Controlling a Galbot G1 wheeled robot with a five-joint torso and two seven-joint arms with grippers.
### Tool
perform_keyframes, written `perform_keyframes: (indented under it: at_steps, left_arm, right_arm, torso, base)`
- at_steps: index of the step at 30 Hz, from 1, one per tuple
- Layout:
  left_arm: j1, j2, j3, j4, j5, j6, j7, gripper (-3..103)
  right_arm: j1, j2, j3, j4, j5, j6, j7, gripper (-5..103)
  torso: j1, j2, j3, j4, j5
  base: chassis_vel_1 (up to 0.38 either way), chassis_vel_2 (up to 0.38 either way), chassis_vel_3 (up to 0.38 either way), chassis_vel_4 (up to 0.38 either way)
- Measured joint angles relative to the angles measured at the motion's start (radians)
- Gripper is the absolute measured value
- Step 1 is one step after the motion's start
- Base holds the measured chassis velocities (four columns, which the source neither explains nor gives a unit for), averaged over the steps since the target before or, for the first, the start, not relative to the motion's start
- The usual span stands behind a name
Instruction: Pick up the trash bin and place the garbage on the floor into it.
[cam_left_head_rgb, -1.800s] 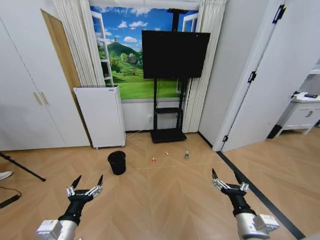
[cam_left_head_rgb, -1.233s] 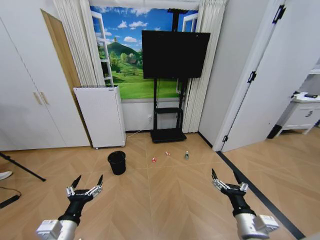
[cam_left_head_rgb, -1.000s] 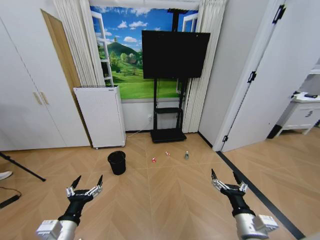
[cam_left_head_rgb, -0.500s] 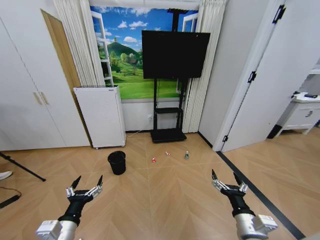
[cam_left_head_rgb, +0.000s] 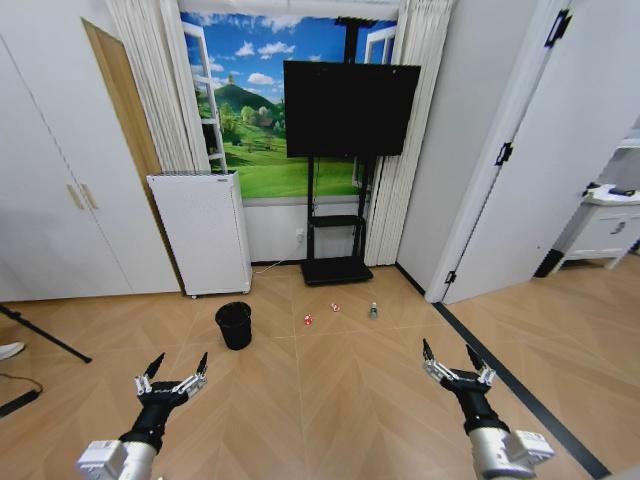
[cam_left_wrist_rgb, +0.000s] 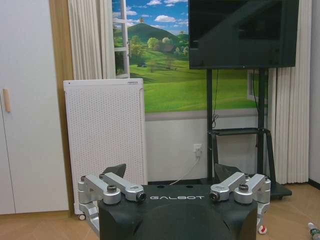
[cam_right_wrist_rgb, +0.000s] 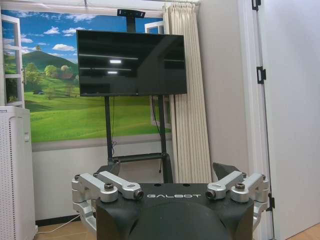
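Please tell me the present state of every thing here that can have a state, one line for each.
trash bin: upright on the floor, untouched
garbage: three small pieces lying on the floor, outside the bin
left gripper: open, empty, raised
right gripper: open, empty, raised
TV: screen dark

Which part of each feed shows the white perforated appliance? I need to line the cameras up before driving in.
Head view: the white appliance stands against the back wall, behind the trash bin.
Left wrist view: the white appliance shows, its lower part partly hidden by the gripper, in front of the curtain and the mural.
Right wrist view: the white appliance is cut off at the picture's edge.
Shared landmark: the TV on its stand.
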Motion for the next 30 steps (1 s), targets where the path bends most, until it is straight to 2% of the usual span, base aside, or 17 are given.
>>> perform_keyframes:
  at_steps: [6, 15, 30]
  left_arm:
    - [0.002, -0.008, 0.000, -0.006, 0.003, 0.000, 0.002, 97]
    - [0.007, -0.018, -0.005, -0.014, 0.007, 0.000, 0.003, 97]
    - [0.008, -0.026, -0.003, -0.015, 0.014, -0.004, 0.005, 97]
  right_arm:
    - [0.006, -0.003, -0.001, 0.003, 0.004, -0.028, -0.003, 100]
    - [0.011, -0.003, -0.006, -0.002, 0.003, -0.031, -0.007, 100]
    - [0.010, -0.004, -0.004, -0.007, 0.004, -0.021, -0.009, 100]
  torso:
    - [0.000, 0.000, 0.000, 0.0000, 0.0000]
    - [0.000, 0.000, 0.000, 0.0001, 0.0000]
    - [0.000, 0.000, 0.000, -0.0002, -0.0001]
  base:
    - [0.000, 0.000, 0.000, 0.000]
    - [-0.022, 0.026, 0.022, -0.022]
    - [-0.255, 0.253, 0.244, -0.250]
